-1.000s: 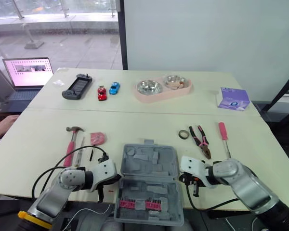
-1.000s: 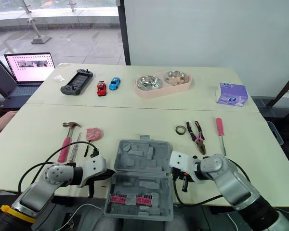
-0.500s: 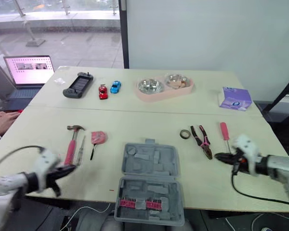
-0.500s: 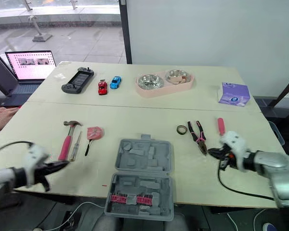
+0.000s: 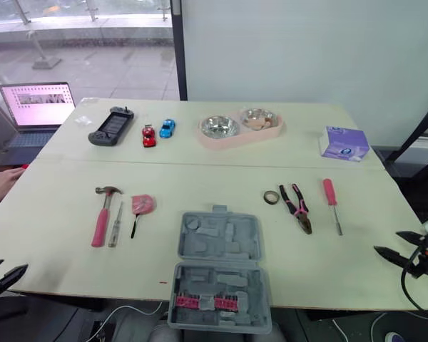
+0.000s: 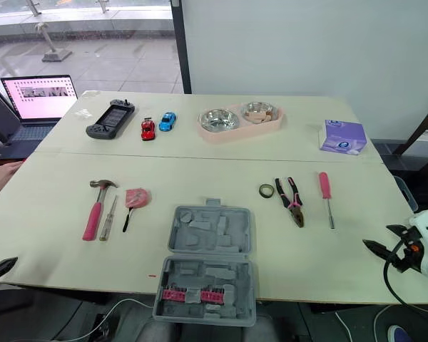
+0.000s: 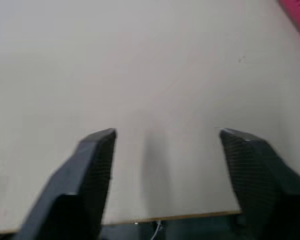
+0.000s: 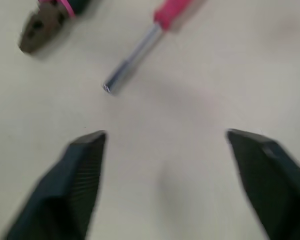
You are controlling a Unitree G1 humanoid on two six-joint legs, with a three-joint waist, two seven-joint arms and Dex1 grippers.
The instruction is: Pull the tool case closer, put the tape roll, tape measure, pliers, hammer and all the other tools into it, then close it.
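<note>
Both arms swung outboard: a second ago they flanked the tool case [image 5: 220, 267], now each sits off its own end of the table [image 5: 200, 178]. Case itself hasn't shifted since then, so I read the pull-in as done.

Left to right:
- left gripper [image 5: 3, 274]: spread wide, nothing held, hanging at the near table edge. Wrist cam shows bare tabletop between the fingers.
- hammer [image 5: 103, 214]: ahead of the left jaws and inboard, pink handle pointing back at me. Easy handle grab.
- thin driver [image 5: 115, 224]: just beside the hammer, parallel to it, on the case side.
- tape measure [image 5: 144, 204]: next inboard, near the driver, apart from the case.
- Tool case: between both jaws, open flat at the near edge, moulded tray up, no loose tool in it yet. Sits central so either arm reaches it, I'd guess.
- tape roll [image 5: 272, 197]: beyond the case's far right corner, just beside the pliers.
- pliers [image 5: 297, 206]: nose toward me, well inboard of the right jaws.
- screwdriver [image 5: 332, 201]: closest tool to the right jaws, shaft tip pointing at them in the wrist cam.
- right gripper [image 5: 394, 244]: wide open, empty, fingers aimed inboard toward that screwdriver.

Tools are split either side of the case, so each arm likely clears its own side. Nothing packed yet; lid comes last.
</note>
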